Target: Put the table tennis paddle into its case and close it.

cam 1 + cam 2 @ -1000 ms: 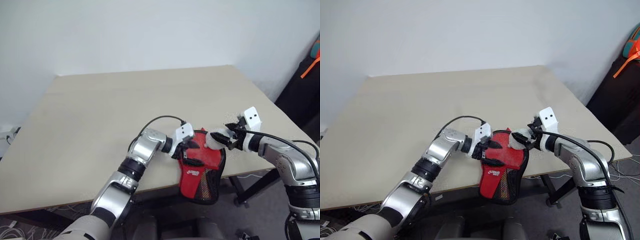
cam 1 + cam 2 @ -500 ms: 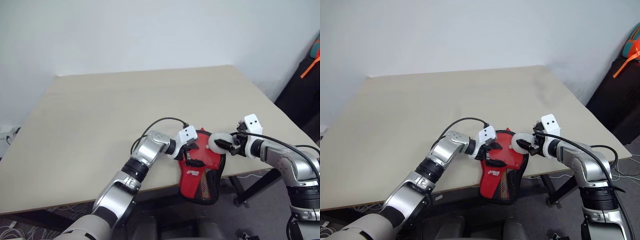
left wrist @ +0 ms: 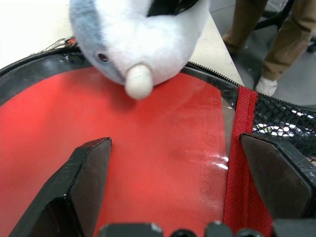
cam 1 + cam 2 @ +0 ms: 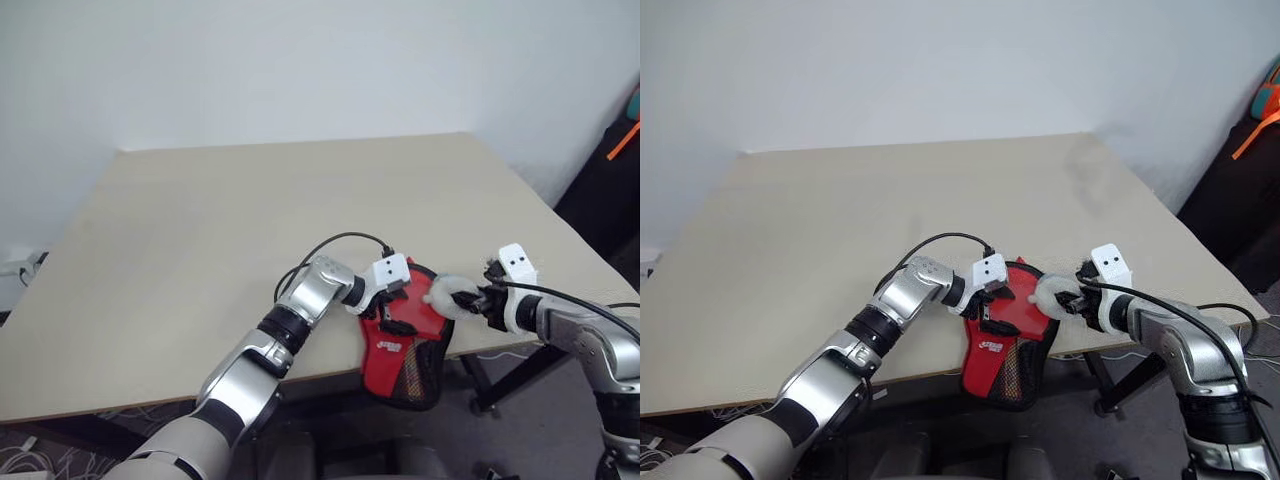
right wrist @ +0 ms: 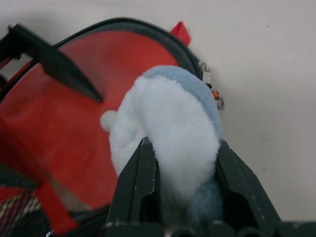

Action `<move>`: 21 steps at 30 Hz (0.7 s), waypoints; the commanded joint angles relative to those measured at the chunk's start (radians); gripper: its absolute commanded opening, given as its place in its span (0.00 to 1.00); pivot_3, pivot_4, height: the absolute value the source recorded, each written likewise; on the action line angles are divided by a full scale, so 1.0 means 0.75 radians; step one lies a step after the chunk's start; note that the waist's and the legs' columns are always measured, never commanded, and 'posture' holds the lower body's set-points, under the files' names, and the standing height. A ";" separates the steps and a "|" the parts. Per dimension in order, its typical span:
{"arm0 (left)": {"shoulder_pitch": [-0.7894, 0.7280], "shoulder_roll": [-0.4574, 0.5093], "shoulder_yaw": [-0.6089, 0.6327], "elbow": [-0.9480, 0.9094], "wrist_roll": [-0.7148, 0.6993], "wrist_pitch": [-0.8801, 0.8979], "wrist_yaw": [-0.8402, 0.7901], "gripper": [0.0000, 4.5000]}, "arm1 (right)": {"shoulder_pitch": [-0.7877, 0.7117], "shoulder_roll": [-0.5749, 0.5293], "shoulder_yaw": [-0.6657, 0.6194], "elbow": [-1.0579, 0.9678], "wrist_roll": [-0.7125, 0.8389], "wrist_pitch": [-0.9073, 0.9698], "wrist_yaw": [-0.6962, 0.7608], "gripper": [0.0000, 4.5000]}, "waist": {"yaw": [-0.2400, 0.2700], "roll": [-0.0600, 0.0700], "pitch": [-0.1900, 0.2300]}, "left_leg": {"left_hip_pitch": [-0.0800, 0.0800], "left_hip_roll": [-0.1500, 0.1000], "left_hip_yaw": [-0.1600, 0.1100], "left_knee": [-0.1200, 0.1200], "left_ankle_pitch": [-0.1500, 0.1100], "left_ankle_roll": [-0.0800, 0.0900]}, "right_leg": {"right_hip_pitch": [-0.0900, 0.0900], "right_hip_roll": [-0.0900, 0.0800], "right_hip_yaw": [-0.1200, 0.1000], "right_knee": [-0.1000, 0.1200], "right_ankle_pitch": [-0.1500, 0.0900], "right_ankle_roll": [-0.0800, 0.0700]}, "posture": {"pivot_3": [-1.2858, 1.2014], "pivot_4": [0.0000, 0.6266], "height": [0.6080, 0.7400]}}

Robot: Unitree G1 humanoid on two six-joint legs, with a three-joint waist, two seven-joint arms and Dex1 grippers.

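Note:
The table tennis paddle's red face lies inside the open case at the table's front edge. The case's mesh and red-trimmed lower end hangs over that edge. My left gripper stands open just above the red face, its black fingers spread wide. My right gripper is beside the case's right rim, shut on a white and grey-blue plush charm. The charm hangs over the case's black rim, next to a zip pull. The paddle's handle is hidden.
The beige table stretches far and left of the case, with its front edge right under the case. A dark object with an orange strap stands off the table's right side. A person's legs stand on the floor beyond the edge.
My right gripper has closed on the plush charm and drawn back toward the right. My left gripper has shifted a little right over the red face, staying open.

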State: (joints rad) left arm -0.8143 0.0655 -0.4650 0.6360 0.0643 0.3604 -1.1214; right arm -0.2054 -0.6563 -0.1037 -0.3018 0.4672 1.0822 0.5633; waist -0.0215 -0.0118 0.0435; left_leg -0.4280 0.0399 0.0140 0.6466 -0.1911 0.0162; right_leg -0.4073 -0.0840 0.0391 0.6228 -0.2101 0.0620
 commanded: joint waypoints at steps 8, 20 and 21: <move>-0.017 -0.017 -0.086 0.067 0.079 0.018 0.037 0.99 | 0.201 -0.148 -0.196 -0.076 0.072 -0.164 0.174 0.14 | 0.032 0.000 0.000 | 0.000 -0.002 0.000 0.003 -0.001 0.001 | 0.000 -0.001 0.000 0.000 0.000 0.000 | 0.52 0.00 1.00; -0.037 -0.022 -0.088 0.131 0.084 0.006 0.022 0.99 | 0.473 -0.374 -0.219 -0.004 0.002 -0.381 0.413 0.13 | 0.034 0.000 0.000 | 0.000 -0.002 -0.001 0.006 -0.002 0.002 | 0.000 -0.002 0.000 0.000 0.000 0.000 | 0.52 0.00 1.00; -0.041 -0.023 -0.087 0.138 0.084 0.002 0.022 0.99 | 0.516 -0.406 -0.202 -0.017 -0.023 -0.425 0.444 0.13 | 0.033 0.000 0.000 | 0.000 -0.002 0.000 0.006 -0.003 0.002 | 0.000 -0.002 0.000 0.000 0.000 0.000 | 0.52 0.00 1.00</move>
State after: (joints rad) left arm -0.8524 0.0363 -0.5023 0.6891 0.0881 0.3424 -1.1033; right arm 0.1657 -0.9273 -0.2545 -0.2994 0.4879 0.8062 0.8619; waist 0.0034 -0.0119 0.0436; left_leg -0.4281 0.0385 0.0137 0.6516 -0.1934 0.0177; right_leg -0.4072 -0.0853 0.0393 0.6224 -0.2105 0.0624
